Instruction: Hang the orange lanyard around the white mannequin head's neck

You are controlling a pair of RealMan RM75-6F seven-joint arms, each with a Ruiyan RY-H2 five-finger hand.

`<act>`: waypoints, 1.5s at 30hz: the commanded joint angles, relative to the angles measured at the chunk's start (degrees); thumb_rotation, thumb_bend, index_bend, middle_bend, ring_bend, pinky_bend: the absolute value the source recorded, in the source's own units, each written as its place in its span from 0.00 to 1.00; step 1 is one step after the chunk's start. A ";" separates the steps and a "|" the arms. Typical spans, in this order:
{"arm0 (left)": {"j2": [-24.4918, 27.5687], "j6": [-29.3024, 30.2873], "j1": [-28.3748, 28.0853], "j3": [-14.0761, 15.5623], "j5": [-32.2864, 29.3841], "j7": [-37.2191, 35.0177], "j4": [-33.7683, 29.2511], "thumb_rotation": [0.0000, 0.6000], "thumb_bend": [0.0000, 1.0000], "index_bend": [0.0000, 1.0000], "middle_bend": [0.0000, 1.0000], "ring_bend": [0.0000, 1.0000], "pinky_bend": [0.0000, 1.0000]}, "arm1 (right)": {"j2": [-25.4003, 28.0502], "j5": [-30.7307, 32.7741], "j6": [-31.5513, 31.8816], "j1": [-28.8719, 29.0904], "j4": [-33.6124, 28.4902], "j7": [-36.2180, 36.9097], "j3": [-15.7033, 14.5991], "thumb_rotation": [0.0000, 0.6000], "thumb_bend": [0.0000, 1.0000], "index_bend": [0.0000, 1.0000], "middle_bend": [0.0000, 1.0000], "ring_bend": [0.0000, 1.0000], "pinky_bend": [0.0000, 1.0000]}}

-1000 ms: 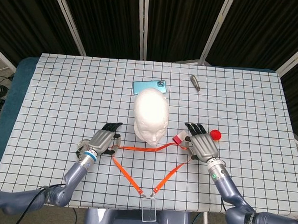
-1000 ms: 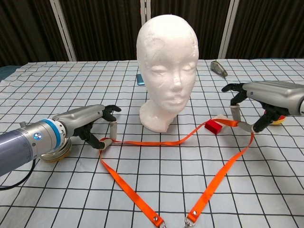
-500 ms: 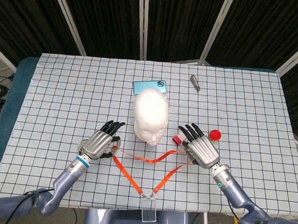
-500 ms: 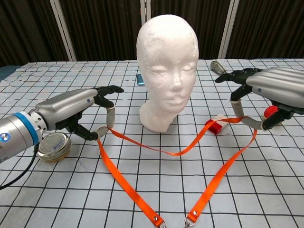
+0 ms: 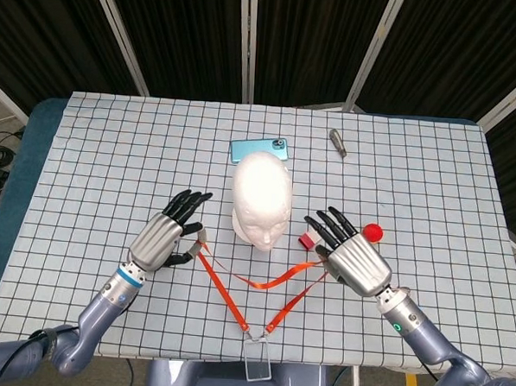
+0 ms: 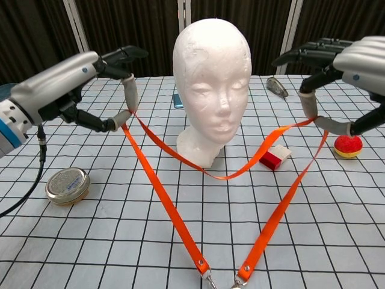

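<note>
A white mannequin head [image 6: 212, 90] stands upright near the middle of a surface [image 5: 112, 168] covered in a black-gridded white cloth. In front of the head, an orange lanyard [image 6: 210, 174] is lifted off the cloth and spread wide. The left hand [image 6: 78, 90] pinches one side of the strap between thumb and finger, to the left of the head. The right hand [image 6: 343, 72] pinches the other side, to the right of the head. The upper run of strap sags in front of the head's base, not around the neck. The two lower runs meet at a metal clip [image 5: 257, 335] and a clear badge holder [image 5: 256, 362] at the surface's near edge. Behind the head lies a blue phone [image 5: 259, 148]. To its right sit a small red block [image 6: 275, 158] and a red ball [image 6: 347, 145]; to its left, a round tin [image 6: 67, 186].
</note>
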 commanded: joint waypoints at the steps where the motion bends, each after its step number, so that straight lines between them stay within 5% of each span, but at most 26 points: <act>1: 1.72 -0.94 -0.03 -2.75 -3.96 1.91 -3.99 1.00 0.51 0.67 0.00 0.00 0.00 | 1.74 2.87 0.11 0.51 -5.09 1.91 3.21 1.00 0.44 0.78 0.07 0.00 0.00; 14: 8.44 -8.40 -2.61 -10.14 -19.20 8.50 -17.25 1.00 0.52 0.69 0.00 0.00 0.00 | 3.42 16.66 -2.35 1.67 -16.08 3.87 12.18 1.00 0.44 0.78 0.08 0.00 0.00; 22: 10.93 -11.22 -5.50 -15.50 -30.34 10.94 -20.12 1.00 0.55 0.70 0.00 0.00 0.00 | 3.96 25.97 -4.00 2.86 -20.36 2.91 17.41 1.00 0.44 0.78 0.08 0.00 0.00; 45: 10.77 -18.98 -18.41 -23.63 -54.59 14.86 -8.30 1.00 0.55 0.71 0.00 0.00 0.00 | 0.50 53.29 -11.20 13.36 -11.44 -1.20 30.74 1.00 0.44 0.78 0.08 0.00 0.00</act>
